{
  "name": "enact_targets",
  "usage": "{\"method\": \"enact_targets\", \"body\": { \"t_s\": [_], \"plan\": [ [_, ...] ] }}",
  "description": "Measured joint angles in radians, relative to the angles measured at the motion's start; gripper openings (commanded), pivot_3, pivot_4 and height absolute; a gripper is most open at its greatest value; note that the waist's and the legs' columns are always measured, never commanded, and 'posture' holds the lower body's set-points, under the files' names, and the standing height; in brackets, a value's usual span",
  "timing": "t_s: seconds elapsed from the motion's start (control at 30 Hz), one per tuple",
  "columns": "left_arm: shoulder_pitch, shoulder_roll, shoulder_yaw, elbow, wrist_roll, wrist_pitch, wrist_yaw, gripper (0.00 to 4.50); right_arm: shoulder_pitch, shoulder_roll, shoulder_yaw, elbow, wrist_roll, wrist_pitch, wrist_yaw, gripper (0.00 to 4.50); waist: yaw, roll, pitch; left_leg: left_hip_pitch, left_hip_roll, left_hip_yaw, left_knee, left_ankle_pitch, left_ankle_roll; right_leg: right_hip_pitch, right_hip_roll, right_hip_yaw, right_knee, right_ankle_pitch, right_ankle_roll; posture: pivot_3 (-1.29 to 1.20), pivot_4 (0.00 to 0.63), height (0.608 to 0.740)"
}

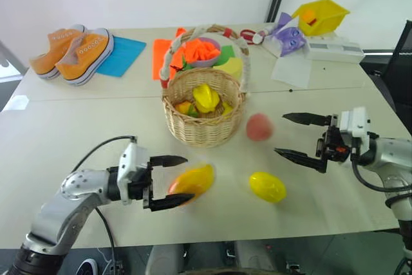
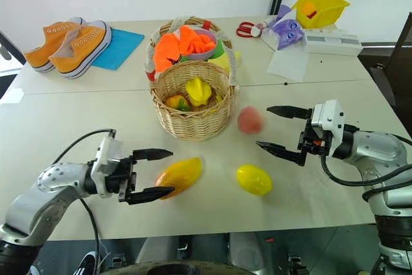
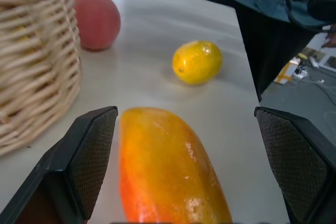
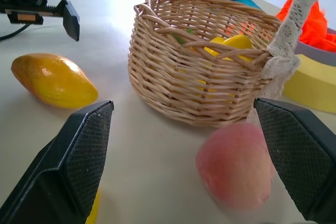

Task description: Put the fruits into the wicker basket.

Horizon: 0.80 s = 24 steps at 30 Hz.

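We note the mango [image 1: 191, 183] lying on the counter [image 1: 77, 120] lengthwise between our left gripper [image 1: 171, 181]'s wide-open, empty jaws, nearer than the right gripper [image 1: 298, 136], also open, facing the peach [image 1: 259, 127] beside the wicker basket [image 1: 203, 123].

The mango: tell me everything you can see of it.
The mango is an elongated toy fruit, glossy and smooth like plastic, orange at one end shading to yellow. It lies on its side on the pale table, in front of the wicker basket and apart from it. The left gripper is open, its black fingers on either side of the mango's near end; no grip is closed on it. The lemon lies apart, to its right.
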Motion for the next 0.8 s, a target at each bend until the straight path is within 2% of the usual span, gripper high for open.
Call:
{"method": "enact_targets", "body": {
  "t_s": [0.2, 0.33, 0.5, 0.8],
  "plan": [
    [-0.011, 0.023, -0.024, 0.004, 0.045, 0.003, -0.010, 4.50, 0.015, -0.004, 0.010, -0.012, -0.010, 0.000, 0.027, 4.46, 0.015, 0.000, 0.000, -0.001, 0.000, 0.000, 0.000, 0.000, 0.000, -0.001, 0.000, 0.000, -0.001, 0.000, 0.000, 0.00, 0.150, 0.740],
    [-0.012, 0.030, -0.035, 0.024, 0.076, 0.004, -0.012, 4.50, 0.021, -0.060, 0.005, -0.054, 0.005, 0.014, 0.085, 4.46, 0.015, 0.000, 0.000, -0.001, 0.000, 0.000, 0.000, 0.000, 0.000, 0.000, 0.000, 0.000, -0.002, 0.000, 0.000, 0.00, 0.150, 0.740],
    [-0.026, -0.005, -0.068, 0.053, 0.107, -0.002, -0.006, 4.50, 0.014, -0.127, -0.023, -0.104, 0.061, 0.090, 0.137, 4.46, 0.015, 0.000, 0.000, -0.001, 0.000, 0.000, 0.000, 0.000, 0.000, 0.000, 0.000, 0.000, -0.002, 0.000, 0.000, 0.00, 0.150, 0.740],
    [0.001, -0.018, -0.092, 0.098, 0.175, -0.047, -0.012, 4.50, 0.055, -0.157, -0.020, -0.143, 0.058, 0.128, 0.181, 4.46, 0.015, 0.000, 0.000, -0.002, 0.000, 0.000, -0.001, 0.000, 0.000, -0.001, 0.000, 0.000, -0.003, 0.000, 0.000, 0.00, 0.150, 0.740]
  ]
}}
